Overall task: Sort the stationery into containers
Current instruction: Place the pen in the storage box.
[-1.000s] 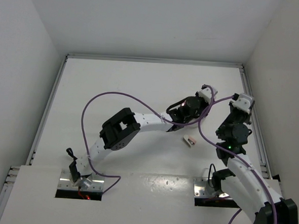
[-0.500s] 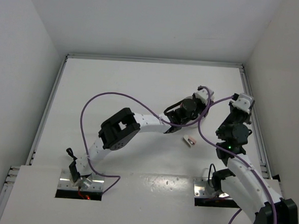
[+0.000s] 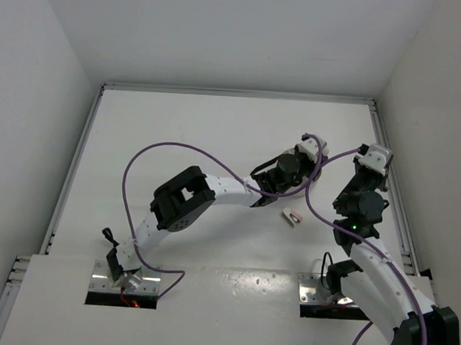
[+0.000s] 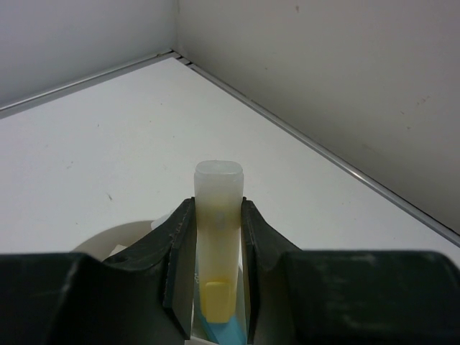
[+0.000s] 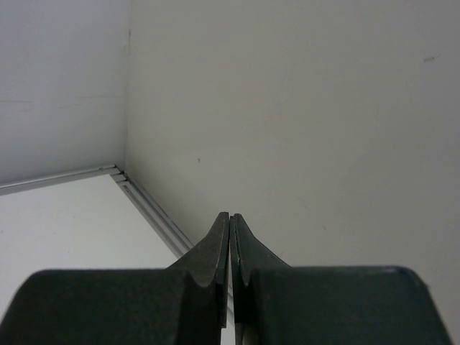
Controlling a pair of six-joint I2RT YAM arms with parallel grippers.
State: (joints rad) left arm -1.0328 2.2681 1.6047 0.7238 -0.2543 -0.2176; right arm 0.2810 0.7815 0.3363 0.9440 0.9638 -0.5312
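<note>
My left gripper (image 4: 218,206) is shut on a pale yellow stick with a frosted cap (image 4: 218,237), which stands up between the fingers. Under the jaws I see a blue stick (image 4: 224,332) and part of the white dish's rim (image 4: 108,243). In the top view the left gripper (image 3: 309,144) is over the right middle of the table, and the arm hides the dish. A small brown-pink block (image 3: 293,218) lies on the table nearer the bases. My right gripper (image 5: 230,217) is shut and empty, raised near the right wall (image 3: 374,159).
The right wall and its metal edge rail (image 4: 338,162) run close beside the right gripper. A purple cable (image 3: 177,147) loops over the left arm. The back corner of the enclosure shows in the left wrist view (image 4: 175,52).
My left gripper has shifted slightly left with the yellow stick in it. The right arm has not moved.
</note>
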